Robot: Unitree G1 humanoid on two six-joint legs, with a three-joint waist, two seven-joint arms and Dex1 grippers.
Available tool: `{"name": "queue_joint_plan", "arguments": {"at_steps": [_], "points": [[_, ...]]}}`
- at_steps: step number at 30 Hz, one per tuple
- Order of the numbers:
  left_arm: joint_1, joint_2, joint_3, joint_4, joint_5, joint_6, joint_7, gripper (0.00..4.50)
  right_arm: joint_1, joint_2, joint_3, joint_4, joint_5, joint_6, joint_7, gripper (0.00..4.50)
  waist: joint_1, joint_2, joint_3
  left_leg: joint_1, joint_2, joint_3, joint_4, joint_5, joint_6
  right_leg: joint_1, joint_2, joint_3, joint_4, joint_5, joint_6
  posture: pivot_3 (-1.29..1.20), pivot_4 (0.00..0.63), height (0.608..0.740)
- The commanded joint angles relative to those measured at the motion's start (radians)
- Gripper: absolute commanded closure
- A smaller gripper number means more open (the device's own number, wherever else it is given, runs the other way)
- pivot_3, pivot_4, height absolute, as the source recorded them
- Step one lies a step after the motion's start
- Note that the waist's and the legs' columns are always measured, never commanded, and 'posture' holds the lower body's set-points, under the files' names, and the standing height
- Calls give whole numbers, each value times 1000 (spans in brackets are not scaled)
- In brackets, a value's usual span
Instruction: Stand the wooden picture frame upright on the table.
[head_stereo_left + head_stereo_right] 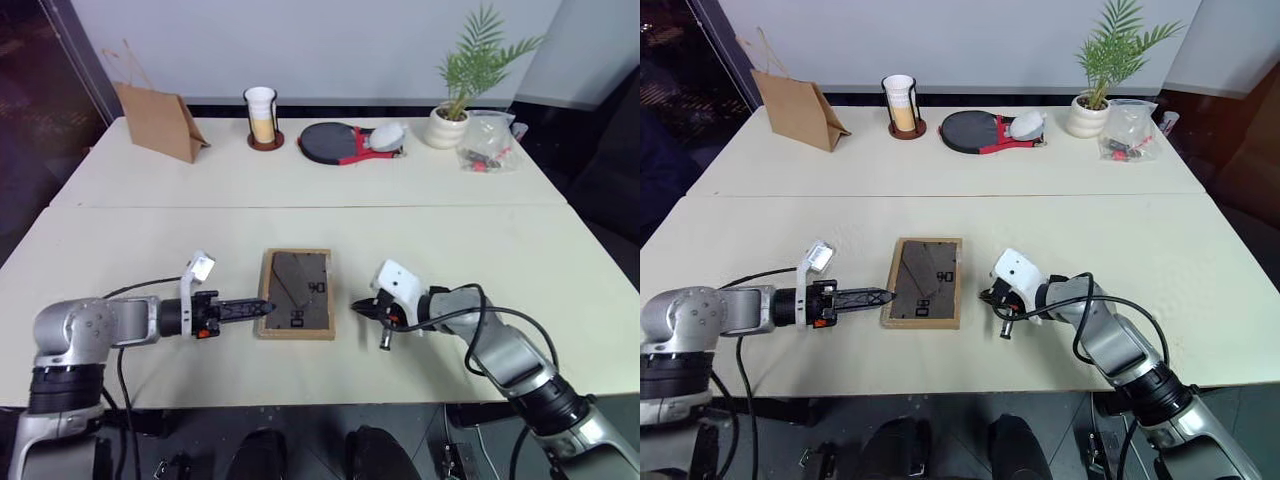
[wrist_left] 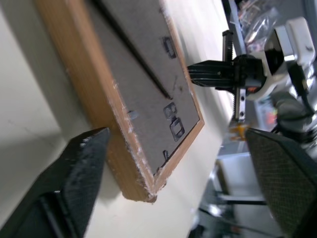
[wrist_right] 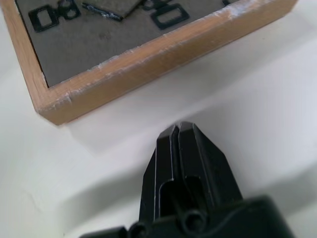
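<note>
Left eye view, wooden picture frame (image 1: 295,294): face-down on surface (image 1: 320,230).
My left tool (image 1: 262,307): apart at frame's left edge.
My right tool (image 1: 358,306): together, just right of frame.

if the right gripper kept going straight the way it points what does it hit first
Most likely the wooden picture frame: the shut right gripper points at its near side edge across a bare strip of table, apart from it.

The frame (image 1: 296,294) was seen to be of light, matt wood, chipped pale along its edges, its back faced with dull grey-brown board. The desk (image 1: 480,250) was finished smooth, matt cream. The left pincer's fingers (image 2: 74,183) were of black, grainy plastic. The bag (image 1: 160,122) was of brown paper.
</note>
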Motion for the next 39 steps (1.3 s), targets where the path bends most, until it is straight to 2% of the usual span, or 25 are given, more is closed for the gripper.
{"name": "queue_joint_plan", "arguments": {"at_steps": [1, 10, 22, 25, 29, 31, 36, 39], "points": [[-25, -26, 23, 5, -13, 48, 40, 24, -33, 26, 36, 26, -36, -31, 2, 4500, 1, 0, 0, 0, 0, 0, 0, 0, 0, 0, 0, 0, 0, 0, 0, 0, 150, 740], [-30, -79, 30, 49, 37, 45, 134, 24, -68, 69, 71, 29, -44, -43, 52, 4500, 6, 0, 0, 0, 0, 0, 1, 0, 0, 0, -2, 0, 1, 0, 0, 0, 150, 740], [6, -140, 24, 64, 39, 14, 144, 24, -66, 88, 69, 22, -27, -46, 103, 4500, 10, 0, -1, 4, -1, 0, 1, 0, 0, 4, -6, 1, 2, 0, -1, 0, 150, 740], [9, -160, 38, 90, 45, 5, 147, 841, -62, 83, 68, 23, -33, -50, 104, 4500, 10, 0, -1, 4, -2, 0, 1, 0, 0, 4, -8, 0, 2, 0, -1, 0, 150, 740], [1, -195, 77, 116, 24, 15, 149, 2877, -52, 68, 63, 14, -40, -55, 105, 4500, 10, -1, -1, 3, -2, 0, 1, 0, 0, 4, -9, -1, 2, 0, -1, 0, 150, 740], [-1, -219, 107, 119, 0, 34, 149, 3476, -46, 56, 52, -6, -33, -46, 108, 4500, 11, -1, -1, 3, -2, -1, 1, 0, 0, 4, -10, -2, 2, 0, 0, 0, 150, 740], [-30, -282, 251, 121, -79, 100, 179, 3485, -24, 0, -24, -87, -5, -1, 114, 4500, 11, -2, -1, 1, -3, -1, 1, 0, 0, 3, -12, -3, 1, 0, 0, 0, 150, 740], [-30, -299, 316, 85, -157, 103, 211, 3485, -33, -67, -148, -131, 58, 44, 131, 4500, 10, -2, -1, -2, -3, -1, 1, 0, 0, 1, -12, -3, 0, 0, 0, 0, 150, 740]]}}
